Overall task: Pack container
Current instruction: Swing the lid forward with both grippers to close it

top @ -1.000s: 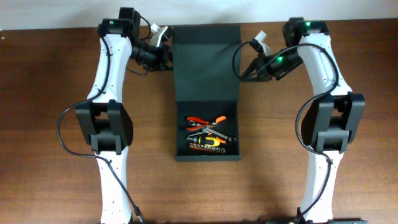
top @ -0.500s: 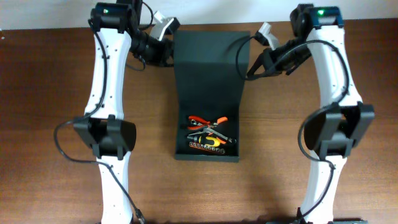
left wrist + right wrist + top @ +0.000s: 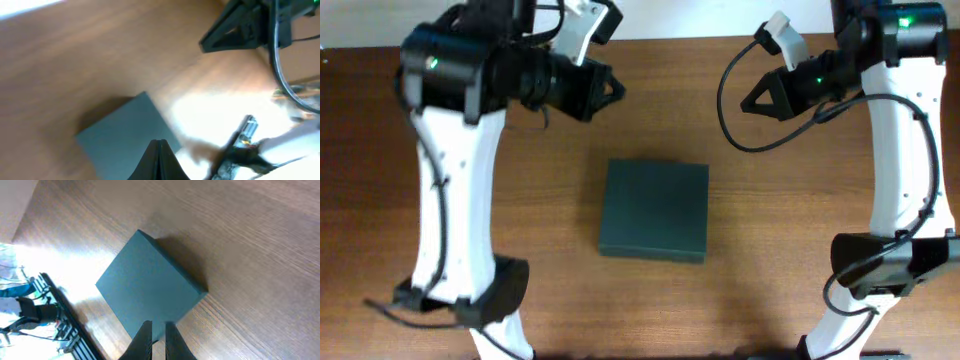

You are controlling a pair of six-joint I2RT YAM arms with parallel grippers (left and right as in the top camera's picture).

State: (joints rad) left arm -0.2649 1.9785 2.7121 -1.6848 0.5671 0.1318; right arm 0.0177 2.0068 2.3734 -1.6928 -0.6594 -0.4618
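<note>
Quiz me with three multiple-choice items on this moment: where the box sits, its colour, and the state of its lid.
1. Where is the box? A) mid-table B) hanging off the near edge C) against the far edge
2. Its colour? A) red B) white C) dark green
3. Its lid? A) propped open B) shut flat C) lying beside the box
Key: 1A, bare table wood surrounds it on every side; 2C, the overhead and both wrist views show that colour; 3B, only a flat top shows, with no contents visible.

The container (image 3: 653, 210) looks matte and smooth, zero shine anywhere on it. Table (image 3: 770, 270) is wood with visible grain and a slight sheen.
</note>
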